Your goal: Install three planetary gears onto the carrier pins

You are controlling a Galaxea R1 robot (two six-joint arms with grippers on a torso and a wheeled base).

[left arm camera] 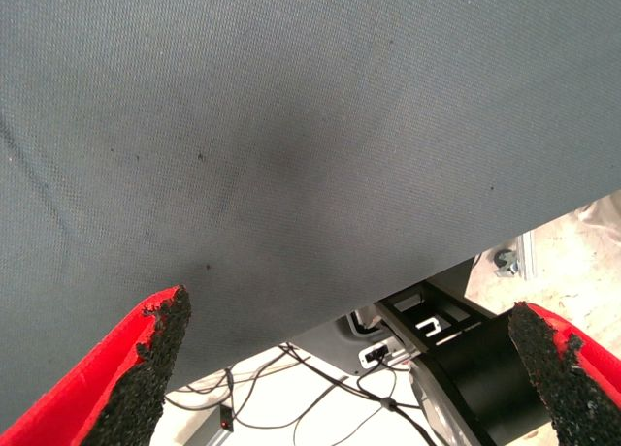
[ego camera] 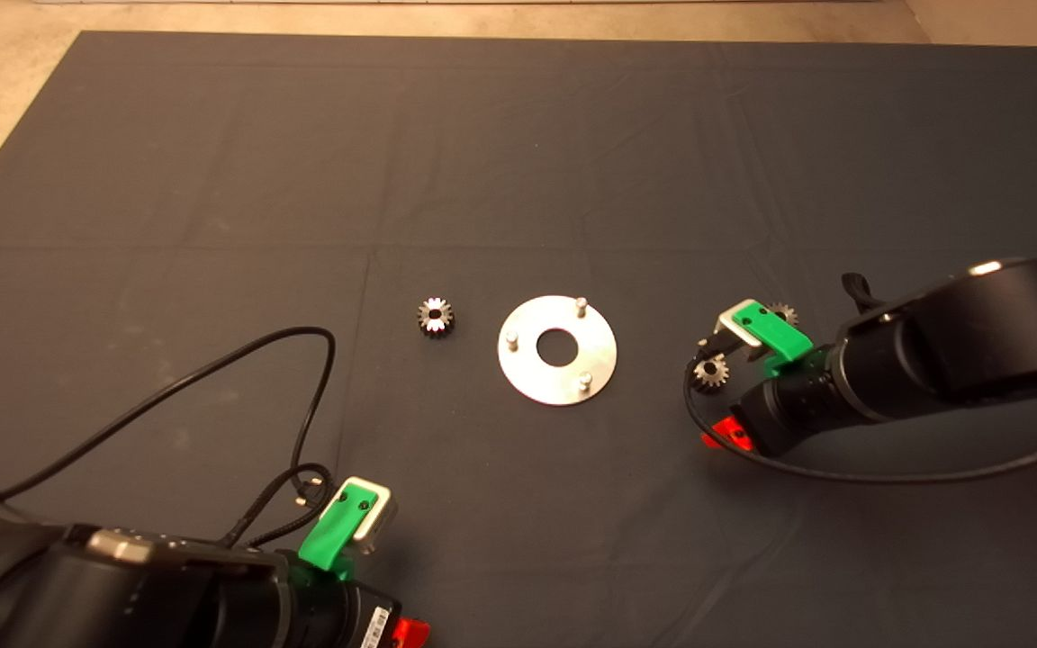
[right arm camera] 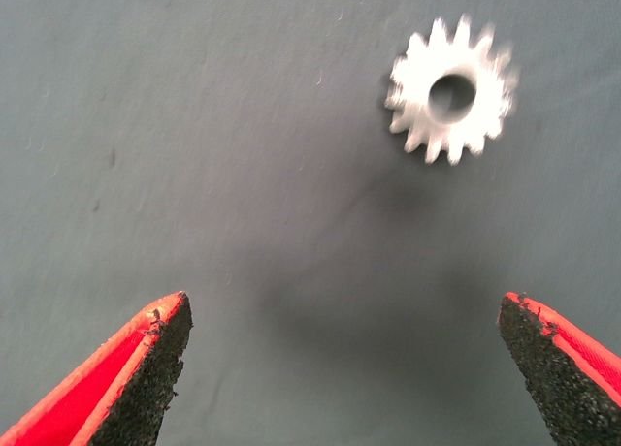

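Observation:
The shiny round disc (ego camera: 557, 349) lies mid-mat with three bare carrier pins (ego camera: 581, 306) standing on it. One planetary gear (ego camera: 435, 317) lies flat left of the disc. Two more lie right of it: one (ego camera: 711, 372) by my right gripper (ego camera: 716, 393), one (ego camera: 783, 314) half hidden behind that gripper's green mount. My right gripper is open and low over the mat. Its wrist view shows the gripper (right arm camera: 344, 368) empty, with a gear (right arm camera: 452, 95) lying flat just beyond the fingertips (right arm camera: 155, 330). My left gripper (ego camera: 397, 630) is parked at the lower left, open and empty in its wrist view (left arm camera: 349, 368).
A black cable (ego camera: 302, 423) loops over the mat by the left arm. Another cable (ego camera: 843, 472) trails from the right arm. The left wrist view shows the mat's edge, with a black frame and wires (left arm camera: 388, 368) on the floor beyond.

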